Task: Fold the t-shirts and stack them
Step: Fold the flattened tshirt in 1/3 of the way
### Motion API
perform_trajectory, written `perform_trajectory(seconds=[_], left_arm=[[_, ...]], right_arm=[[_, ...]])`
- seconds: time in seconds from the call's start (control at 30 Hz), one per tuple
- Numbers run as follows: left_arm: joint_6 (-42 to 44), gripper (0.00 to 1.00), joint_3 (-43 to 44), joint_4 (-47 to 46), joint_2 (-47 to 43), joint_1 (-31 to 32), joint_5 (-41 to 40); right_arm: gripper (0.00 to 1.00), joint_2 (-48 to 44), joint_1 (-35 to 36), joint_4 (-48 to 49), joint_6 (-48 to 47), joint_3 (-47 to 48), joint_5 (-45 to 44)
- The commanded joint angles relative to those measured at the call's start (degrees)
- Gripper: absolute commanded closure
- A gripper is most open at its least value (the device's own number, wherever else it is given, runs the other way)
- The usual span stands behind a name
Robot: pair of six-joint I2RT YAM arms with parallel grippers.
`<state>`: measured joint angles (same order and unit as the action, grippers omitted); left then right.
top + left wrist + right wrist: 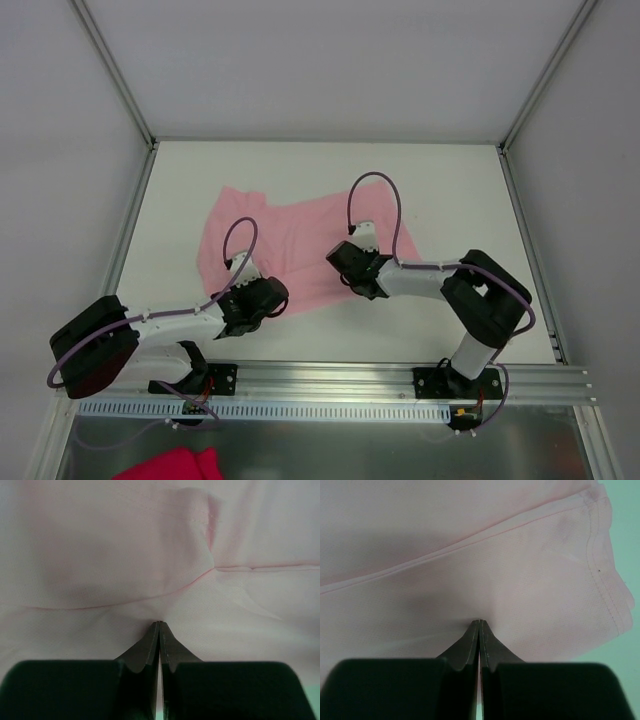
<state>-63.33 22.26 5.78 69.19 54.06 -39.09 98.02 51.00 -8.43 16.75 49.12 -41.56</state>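
Note:
The pale pink t-shirt (290, 235) lies spread and rumpled on the white table, with a sleeve at the far left. My left gripper (268, 300) sits on its near left edge and is shut. In the left wrist view the tips (159, 623) meet on the fabric (125, 555), and creases run into them. My right gripper (345, 265) is on the shirt's near right part. In the right wrist view its tips (479, 622) are shut on the cloth (470, 555), with a stitched hem (607, 590) to the right.
A deep magenta cloth (170, 465) lies below the arm rail at the bottom left. Metal frame posts (115, 70) and grey walls ring the white table (450, 190). Purple cables loop over both arms.

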Motion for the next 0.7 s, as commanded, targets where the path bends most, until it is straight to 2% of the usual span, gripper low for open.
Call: perform_trajectory(seconds=[0.0,0.3,0.47,0.67], left_arm=[[-5.7,1.0,-0.9,12.9,0.9,0.3,-3.5],[-7.7,1.0,0.3,15.0,2.4,0.3,-4.6],[-8.1,1.0,0.5,15.6,2.7,0.3,-4.9],[-8.6,1.0,0.7,16.0,2.8,0.3,-5.1]], right_arm=[[0.99,0.2,3.0,-11.9,9.6,-2.7,-2.8],[0.99,-2.8,8.8,-16.9,19.9,-5.8,-4.4],[0.99,-3.1,14.6,-24.1,27.1,-4.7,-5.7],[0.99,-5.6,19.9,-25.1,29.3,-5.0,-4.6]])
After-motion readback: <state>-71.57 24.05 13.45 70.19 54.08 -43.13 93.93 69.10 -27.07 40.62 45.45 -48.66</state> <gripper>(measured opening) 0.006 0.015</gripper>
